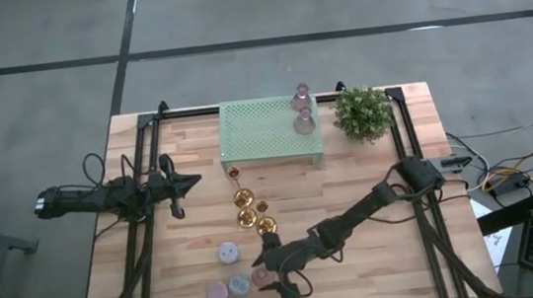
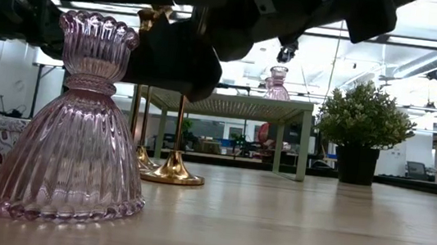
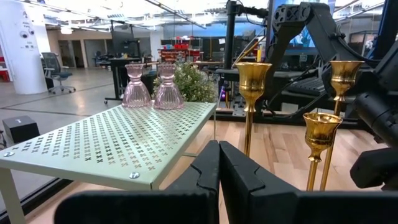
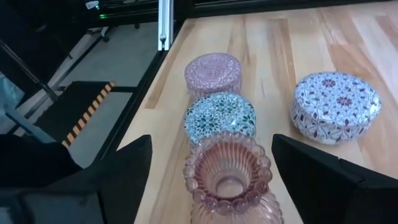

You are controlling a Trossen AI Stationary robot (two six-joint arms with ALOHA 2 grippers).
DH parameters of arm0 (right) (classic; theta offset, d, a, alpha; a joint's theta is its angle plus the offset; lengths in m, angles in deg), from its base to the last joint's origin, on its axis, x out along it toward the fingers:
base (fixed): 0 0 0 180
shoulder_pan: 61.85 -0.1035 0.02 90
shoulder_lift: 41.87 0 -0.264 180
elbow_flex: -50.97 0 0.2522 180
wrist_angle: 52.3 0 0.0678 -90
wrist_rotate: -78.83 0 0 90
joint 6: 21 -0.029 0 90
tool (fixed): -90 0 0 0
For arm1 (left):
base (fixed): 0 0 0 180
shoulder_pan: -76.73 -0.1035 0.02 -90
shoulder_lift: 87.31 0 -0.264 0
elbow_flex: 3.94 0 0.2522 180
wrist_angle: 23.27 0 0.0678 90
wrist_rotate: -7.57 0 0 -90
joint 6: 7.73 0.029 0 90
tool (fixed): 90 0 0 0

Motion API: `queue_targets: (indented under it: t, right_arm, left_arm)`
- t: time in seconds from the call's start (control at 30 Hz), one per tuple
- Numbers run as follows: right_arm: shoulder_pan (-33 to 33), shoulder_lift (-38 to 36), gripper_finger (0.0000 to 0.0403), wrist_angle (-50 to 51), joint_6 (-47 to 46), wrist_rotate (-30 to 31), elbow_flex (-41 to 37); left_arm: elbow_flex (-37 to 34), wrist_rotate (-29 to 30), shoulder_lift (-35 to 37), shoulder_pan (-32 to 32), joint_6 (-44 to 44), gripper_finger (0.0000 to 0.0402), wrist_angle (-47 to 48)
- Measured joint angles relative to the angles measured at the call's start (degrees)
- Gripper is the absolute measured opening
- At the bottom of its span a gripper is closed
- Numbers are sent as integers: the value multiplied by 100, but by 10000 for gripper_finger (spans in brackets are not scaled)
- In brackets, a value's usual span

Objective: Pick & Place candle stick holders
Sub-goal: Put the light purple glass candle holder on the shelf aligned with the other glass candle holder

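Pink glass candle stick holder upright between wide-spread fingers of right hand; left hand closed, empty.

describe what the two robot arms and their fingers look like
Both arms are dark, nearly black, built of slim jointed links. The left arm carries a looping black cable near its wrist. The right arm has a boxy block at its base end. The left fingers and right fingers are matte black wedge-shaped pads without markings.

I see two glass holders on the stand, the plant beside it, and three round holders near the worktop edge.
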Motion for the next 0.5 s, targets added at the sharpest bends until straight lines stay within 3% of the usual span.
queue_targets:
  t: [0.5]
  right_arm:
    - [2,0,196,-5,-322,15,-51]
  left_arm:
    - [0,1,1,-1,0,10,0]
